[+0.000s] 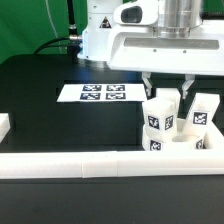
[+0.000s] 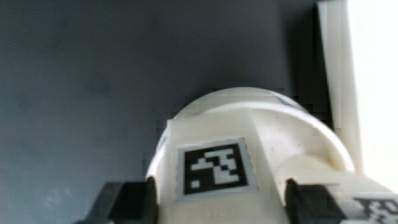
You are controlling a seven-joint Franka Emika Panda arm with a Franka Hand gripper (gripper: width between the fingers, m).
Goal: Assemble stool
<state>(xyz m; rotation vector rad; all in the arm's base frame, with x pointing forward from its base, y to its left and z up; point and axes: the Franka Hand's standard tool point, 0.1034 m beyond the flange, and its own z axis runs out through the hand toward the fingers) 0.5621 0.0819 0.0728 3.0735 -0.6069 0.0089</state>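
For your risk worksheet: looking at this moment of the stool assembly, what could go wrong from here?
1. The pincer grips only the top of the leg; the leg may tilt or slip.
2. A second leg stands close beside it on the seat; the pincer might knock it.

The black table (image 1: 50, 120) is wide open on the exterior view's left. The legs (image 1: 160, 118) crowd together by the long white rail (image 1: 90, 165), which blocks the front edge. The marker board (image 1: 103, 94) lies flat.
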